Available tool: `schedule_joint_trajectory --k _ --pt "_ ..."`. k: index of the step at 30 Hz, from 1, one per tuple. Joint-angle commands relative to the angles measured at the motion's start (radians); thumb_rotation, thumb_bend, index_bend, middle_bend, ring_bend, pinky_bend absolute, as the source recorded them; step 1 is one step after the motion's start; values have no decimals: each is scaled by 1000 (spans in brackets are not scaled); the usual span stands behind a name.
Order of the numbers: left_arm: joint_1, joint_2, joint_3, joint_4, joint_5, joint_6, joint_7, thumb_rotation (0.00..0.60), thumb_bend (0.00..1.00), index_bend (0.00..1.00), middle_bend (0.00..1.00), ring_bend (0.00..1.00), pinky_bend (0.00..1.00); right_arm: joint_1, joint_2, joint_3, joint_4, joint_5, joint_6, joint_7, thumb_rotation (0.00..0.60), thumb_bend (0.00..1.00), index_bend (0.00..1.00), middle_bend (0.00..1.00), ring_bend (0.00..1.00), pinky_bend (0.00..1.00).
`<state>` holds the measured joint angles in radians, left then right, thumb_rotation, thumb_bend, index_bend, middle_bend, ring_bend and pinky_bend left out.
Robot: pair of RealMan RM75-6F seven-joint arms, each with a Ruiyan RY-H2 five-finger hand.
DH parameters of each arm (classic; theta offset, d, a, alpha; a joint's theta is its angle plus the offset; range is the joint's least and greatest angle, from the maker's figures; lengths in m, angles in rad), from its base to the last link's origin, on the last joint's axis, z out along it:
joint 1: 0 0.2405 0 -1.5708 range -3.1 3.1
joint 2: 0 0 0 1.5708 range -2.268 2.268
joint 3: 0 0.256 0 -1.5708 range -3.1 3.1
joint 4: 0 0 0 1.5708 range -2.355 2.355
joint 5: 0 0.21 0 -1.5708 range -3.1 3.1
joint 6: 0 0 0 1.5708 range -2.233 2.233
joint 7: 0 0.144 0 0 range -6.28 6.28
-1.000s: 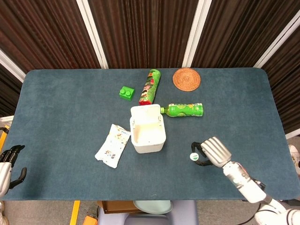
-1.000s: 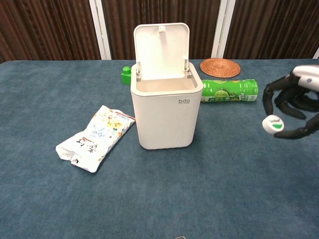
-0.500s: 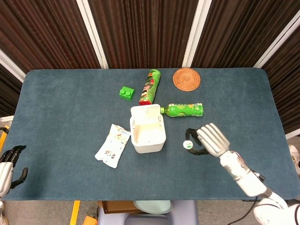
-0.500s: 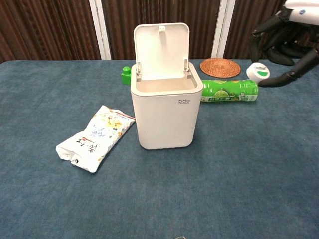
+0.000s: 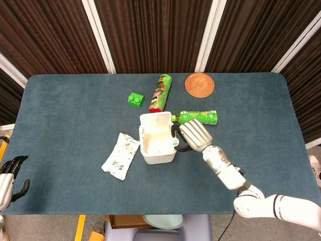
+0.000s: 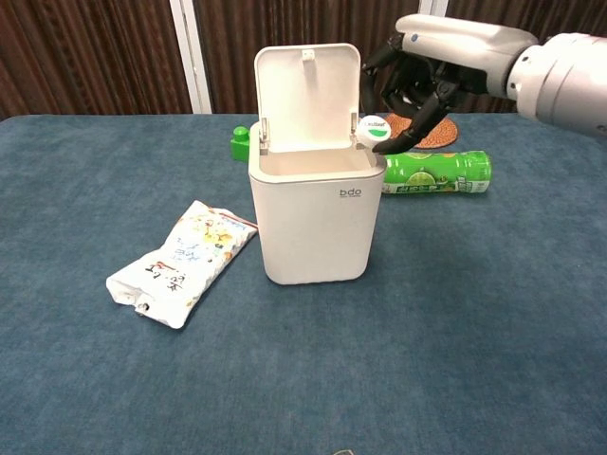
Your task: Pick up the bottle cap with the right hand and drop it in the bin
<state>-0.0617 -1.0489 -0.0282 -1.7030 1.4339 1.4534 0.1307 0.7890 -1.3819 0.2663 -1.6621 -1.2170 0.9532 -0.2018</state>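
Note:
The white bin (image 6: 316, 213) (image 5: 157, 151) stands mid-table with its lid flipped up at the back. My right hand (image 6: 427, 71) (image 5: 193, 135) hovers just above the bin's right rim, pinching the white bottle cap (image 6: 373, 130) (image 5: 175, 142) with green print between thumb and a finger. The cap hangs at the rim's right edge, slightly above it. My left hand (image 5: 11, 173) rests off the table's near left corner, fingers loosely curled, holding nothing.
A green drink bottle (image 6: 436, 172) lies on its side right of the bin, behind it a woven coaster (image 6: 418, 128). A snack packet (image 6: 182, 263) lies left of the bin. A green block (image 5: 135, 100) and a green tube can (image 5: 160, 92) sit farther back.
My right hand has carried the cap up and leftward from the near right of the table to the bin's right rim. The left hand has not moved.

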Motion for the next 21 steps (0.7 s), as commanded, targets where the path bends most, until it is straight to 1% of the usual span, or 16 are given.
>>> schedule_joint_trajectory --k 1,4,8,12,15,18,21 --pt "0 -1 0 0 -1 0 0 600 458 151 151 189 398 17 -25 8 24 21 -10 -5 600 303 694 923 930 1000" --pt "-1 -2 1 1 -3 -4 2 600 457 155 151 189 398 22 -32 4 35 21 -12 -2 600 273 629 923 931 1000" --pt "-1 -2 1 1 -2 -2 5 600 456 159 151 189 398 16 -24 -4 30 4 3 5 600 118 539 923 930 1000" --pt "-2 -3 3 -1 -2 -4 9 600 457 159 151 189 398 -6 3 -8 8 -30 39 33 600 89 465 923 931 1000" --pt "-2 -3 4 -1 1 -5 12 600 457 159 151 189 398 -38 50 -19 -30 -70 77 65 600 87 442 923 930 1000" --pt "-2 -3 4 0 2 -3 12 600 457 159 151 189 398 -100 116 -46 -84 -150 159 110 600 87 445 923 923 1000" --pt "-3 -4 4 1 2 -3 13 600 456 159 150 189 398 -193 182 -99 -115 -276 297 164 600 88 476 923 897 1000"
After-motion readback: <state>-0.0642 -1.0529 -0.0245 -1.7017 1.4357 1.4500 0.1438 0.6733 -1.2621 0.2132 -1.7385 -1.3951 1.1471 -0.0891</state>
